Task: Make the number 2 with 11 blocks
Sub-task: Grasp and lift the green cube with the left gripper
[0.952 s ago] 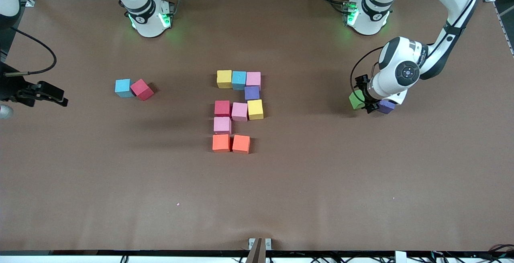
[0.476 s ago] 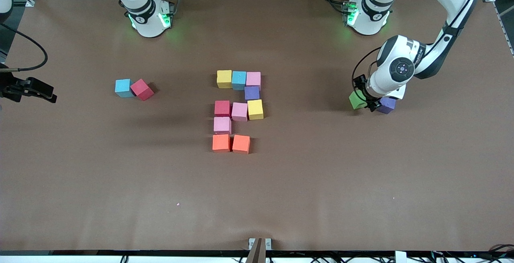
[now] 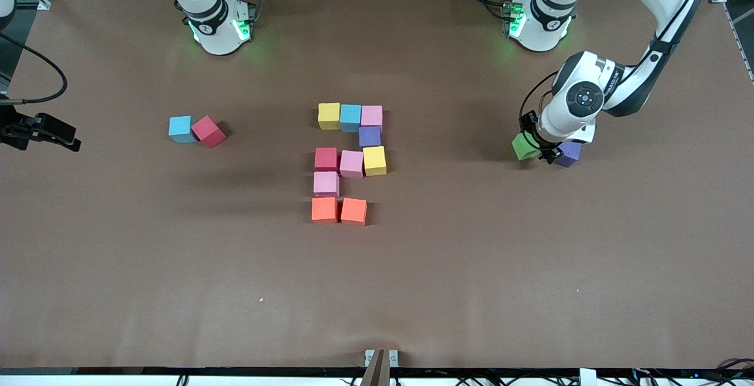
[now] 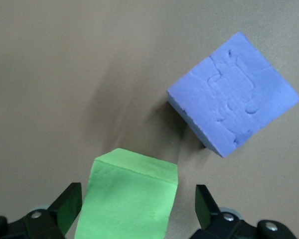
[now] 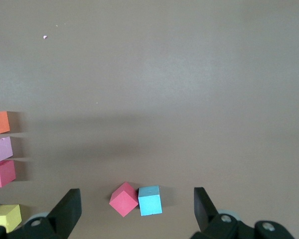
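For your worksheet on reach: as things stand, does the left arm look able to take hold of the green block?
Probably yes. The left gripper is right over the green block, open fingers either side. The purple block beside it stands apart, leaving the way free.

The partly built number 2 point(image 3: 349, 162) is set mid-desk point(image 3: 447, 292); two blocks point(image 3: 196, 129) lie toward the right arm's end, two others point(image 3: 545, 150) toward the left arm's.
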`<state>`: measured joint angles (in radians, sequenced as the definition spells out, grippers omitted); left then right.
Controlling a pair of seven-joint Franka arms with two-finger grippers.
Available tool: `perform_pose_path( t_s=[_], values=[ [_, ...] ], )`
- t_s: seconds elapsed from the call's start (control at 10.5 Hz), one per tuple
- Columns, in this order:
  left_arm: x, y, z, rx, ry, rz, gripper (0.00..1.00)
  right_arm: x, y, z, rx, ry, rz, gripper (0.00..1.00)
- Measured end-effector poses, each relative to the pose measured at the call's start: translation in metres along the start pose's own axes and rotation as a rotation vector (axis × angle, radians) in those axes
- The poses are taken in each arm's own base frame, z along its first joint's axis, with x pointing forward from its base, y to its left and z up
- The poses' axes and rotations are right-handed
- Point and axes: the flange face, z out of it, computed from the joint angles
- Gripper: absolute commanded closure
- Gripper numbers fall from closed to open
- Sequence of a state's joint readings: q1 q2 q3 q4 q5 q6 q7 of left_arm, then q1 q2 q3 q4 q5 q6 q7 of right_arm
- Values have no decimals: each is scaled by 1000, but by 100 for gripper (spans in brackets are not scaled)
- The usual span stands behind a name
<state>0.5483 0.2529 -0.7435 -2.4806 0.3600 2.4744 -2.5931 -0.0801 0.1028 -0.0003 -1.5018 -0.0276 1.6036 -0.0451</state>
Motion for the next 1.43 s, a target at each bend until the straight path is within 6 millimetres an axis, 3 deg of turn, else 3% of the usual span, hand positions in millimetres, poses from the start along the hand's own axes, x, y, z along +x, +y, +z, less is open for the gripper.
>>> perform_pose_path(
  t_s=[0.48, 0.57, 0.67, 0.76, 1.24, 1.43],
  values=[
    [1, 1, 3, 0, -6, 5, 0, 0, 1, 0, 0, -1, 1, 0],
    [1, 1, 4, 2, -6, 4, 41, 0, 1, 0, 0, 0, 2, 0],
    [2, 1, 5, 3, -6, 4, 73, 0, 2, -1, 0, 2, 4, 0],
    [2, 0, 6, 5, -6, 4, 91, 0, 2, -1, 0, 3, 4, 0],
    [-2, 5, 0, -18, -17, 17, 91, 0, 3, -4, 0, 7, 6, 0],
    [-22, 4, -14, -85, -20, 111, 91, 1, 3, -3, 0, 7, 6, 0]
  ],
)
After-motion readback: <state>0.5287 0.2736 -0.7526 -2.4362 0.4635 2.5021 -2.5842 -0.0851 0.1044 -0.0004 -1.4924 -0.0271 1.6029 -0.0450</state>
